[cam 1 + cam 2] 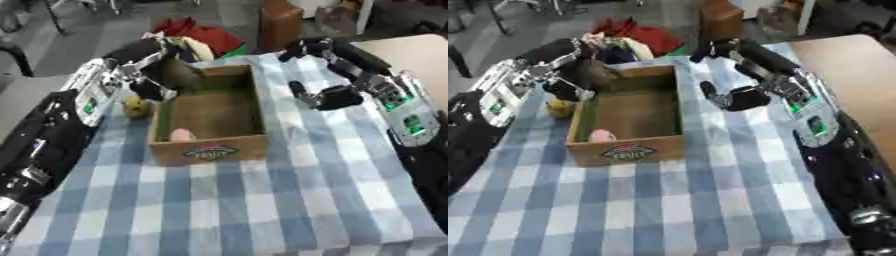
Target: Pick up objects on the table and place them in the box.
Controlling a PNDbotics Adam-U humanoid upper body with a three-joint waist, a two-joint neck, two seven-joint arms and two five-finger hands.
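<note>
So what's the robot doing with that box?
It is tidying things off the checked table into the wooden box. A pink thing already lies inside, near the front. The left hand is over the box's far left corner. A yellow thing waits outside the left wall. The right hand hovers just right of the box.
</note>
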